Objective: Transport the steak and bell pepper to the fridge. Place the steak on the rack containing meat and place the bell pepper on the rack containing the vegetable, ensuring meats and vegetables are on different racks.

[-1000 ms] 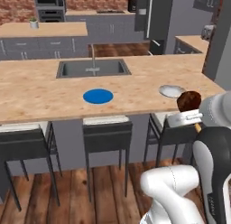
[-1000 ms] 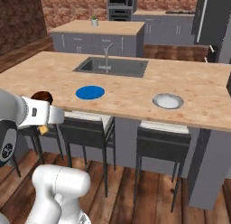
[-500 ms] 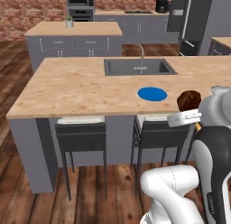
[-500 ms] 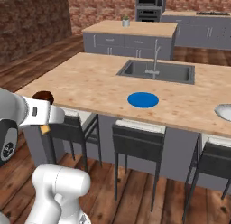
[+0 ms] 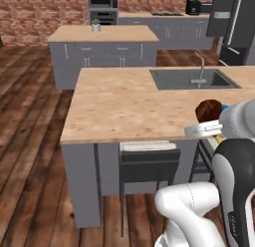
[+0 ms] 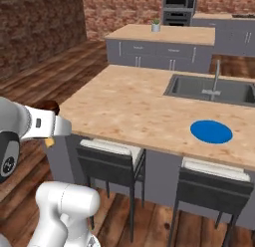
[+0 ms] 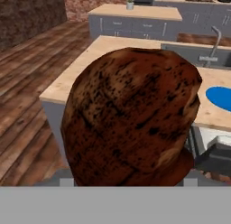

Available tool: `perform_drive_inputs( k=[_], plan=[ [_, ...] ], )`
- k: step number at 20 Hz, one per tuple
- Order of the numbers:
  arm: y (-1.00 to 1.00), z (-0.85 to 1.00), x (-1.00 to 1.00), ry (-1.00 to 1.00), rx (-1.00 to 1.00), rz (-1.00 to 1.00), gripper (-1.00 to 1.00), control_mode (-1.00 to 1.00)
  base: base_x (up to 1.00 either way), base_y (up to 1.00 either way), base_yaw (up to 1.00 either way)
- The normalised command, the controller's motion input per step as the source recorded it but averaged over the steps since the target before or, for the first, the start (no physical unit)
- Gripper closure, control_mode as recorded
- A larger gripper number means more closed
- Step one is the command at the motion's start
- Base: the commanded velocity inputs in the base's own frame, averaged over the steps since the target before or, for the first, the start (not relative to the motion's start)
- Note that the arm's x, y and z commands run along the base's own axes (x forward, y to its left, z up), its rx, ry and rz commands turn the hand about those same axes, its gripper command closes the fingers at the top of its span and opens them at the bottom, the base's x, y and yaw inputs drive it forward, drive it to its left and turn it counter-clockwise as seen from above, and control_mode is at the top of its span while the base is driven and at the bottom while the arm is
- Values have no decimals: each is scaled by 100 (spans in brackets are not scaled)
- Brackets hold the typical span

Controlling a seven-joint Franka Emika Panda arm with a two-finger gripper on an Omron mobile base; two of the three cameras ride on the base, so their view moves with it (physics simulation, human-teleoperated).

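The whole scene has been shifted in both base views, so the base has been driven along the wooden-topped kitchen island [image 5: 124, 104]. The round blue plate [image 6: 211, 131] is now seen far to the right in the right base view. The tall dark grey fridge [image 5: 233, 24] has moved to the right in the left base view.

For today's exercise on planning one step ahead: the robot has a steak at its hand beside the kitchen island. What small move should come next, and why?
Probably keep driving on toward the fridge, with the pincer shut on the steak. The steak is already lifted off the island counter, and the fridge stands far off at the back right.
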Motion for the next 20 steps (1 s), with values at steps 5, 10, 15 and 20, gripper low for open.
perform_drive_inputs(
  k=[5, 10, 15, 20],
  plan=[
    [0, 0, 0, 0, 0, 0, 100, 100, 36, 100, 0],
    [0, 0, 0, 0, 0, 0, 100, 100, 22, 100, 0],
    [0, 0, 0, 0, 0, 0, 100, 100, 34, 100, 0],
    [0, 0, 0, 0, 0, 0, 100, 100, 51, 100, 0]
  ],
)
